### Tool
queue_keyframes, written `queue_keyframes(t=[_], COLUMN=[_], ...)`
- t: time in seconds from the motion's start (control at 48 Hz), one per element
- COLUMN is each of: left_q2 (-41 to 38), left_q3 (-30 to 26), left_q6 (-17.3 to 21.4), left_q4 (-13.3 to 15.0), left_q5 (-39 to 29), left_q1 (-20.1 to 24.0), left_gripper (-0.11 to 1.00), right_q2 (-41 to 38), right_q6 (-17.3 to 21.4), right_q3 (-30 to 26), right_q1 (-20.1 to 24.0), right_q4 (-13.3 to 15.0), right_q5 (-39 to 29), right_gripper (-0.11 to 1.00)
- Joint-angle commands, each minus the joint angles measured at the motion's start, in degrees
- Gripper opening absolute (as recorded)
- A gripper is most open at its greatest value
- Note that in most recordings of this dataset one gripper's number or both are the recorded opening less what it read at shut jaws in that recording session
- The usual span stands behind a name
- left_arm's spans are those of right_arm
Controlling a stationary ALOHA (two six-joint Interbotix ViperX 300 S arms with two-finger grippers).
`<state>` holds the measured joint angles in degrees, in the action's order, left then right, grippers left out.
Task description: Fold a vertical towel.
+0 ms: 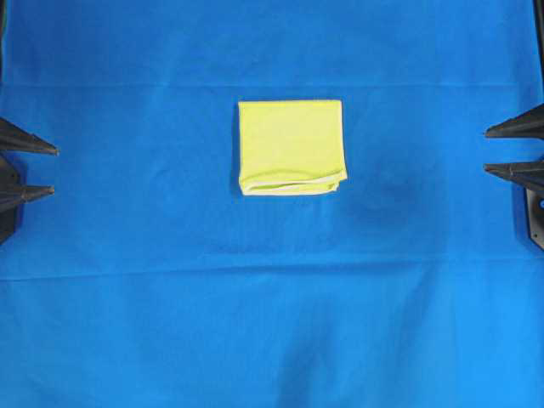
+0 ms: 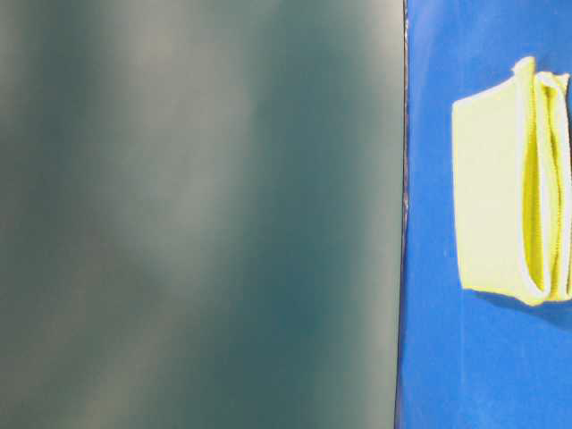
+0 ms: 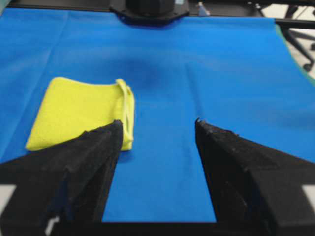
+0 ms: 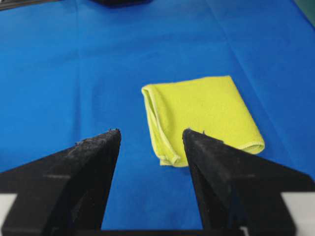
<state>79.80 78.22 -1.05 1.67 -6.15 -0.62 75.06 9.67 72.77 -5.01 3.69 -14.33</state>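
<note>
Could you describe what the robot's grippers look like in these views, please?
Both are alike: the left gripper and the right gripper each have two matte black fingers that are wedge-shaped, broad at the base and tapering to a point, with a rough, slightly fuzzy surface. Small pale patches show at the base of the fingers. From overhead they appear as thin dark spikes. No cables are visible.

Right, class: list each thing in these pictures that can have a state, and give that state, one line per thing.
towel: folded, lying flat on the blue cloth, held by neither arm.
blue cloth: spread out, faintly creased.
left end effector: open, empty, clear of the towel.
right end effector: open, empty, clear of the towel.
</note>
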Motion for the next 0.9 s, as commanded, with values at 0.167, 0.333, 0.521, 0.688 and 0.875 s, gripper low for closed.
queue_keyframes(t=[0.167,0.333,0.521,0.688,0.875], left_q2=[-0.4,-0.4,-0.4,-0.4,-0.4], left_q3=[-0.8,-0.7,-0.8,-0.8,-0.8], left_q6=[0.0,0.0,0.0,0.0,0.0], left_q4=[0.1,0.1,0.0,0.1,0.1], left_q5=[0.2,0.2,0.0,-0.1,-0.4], left_q1=[0.2,0.2,0.2,0.2,0.2], left_gripper=[0.58,0.58,0.58,0.58,0.57], right_q2=[-0.5,-0.4,-0.4,-0.5,-0.5], right_q6=[0.1,0.1,0.1,0.1,0.1], right_q3=[-0.4,-0.4,-0.4,-0.4,-0.4], right_q1=[-0.2,-0.2,-0.2,-0.2,-0.2], right_q4=[0.1,0.1,0.1,0.2,0.1], right_q5=[0.6,0.6,0.6,0.6,0.5], right_gripper=[0.59,0.59,0.59,0.59,0.59])
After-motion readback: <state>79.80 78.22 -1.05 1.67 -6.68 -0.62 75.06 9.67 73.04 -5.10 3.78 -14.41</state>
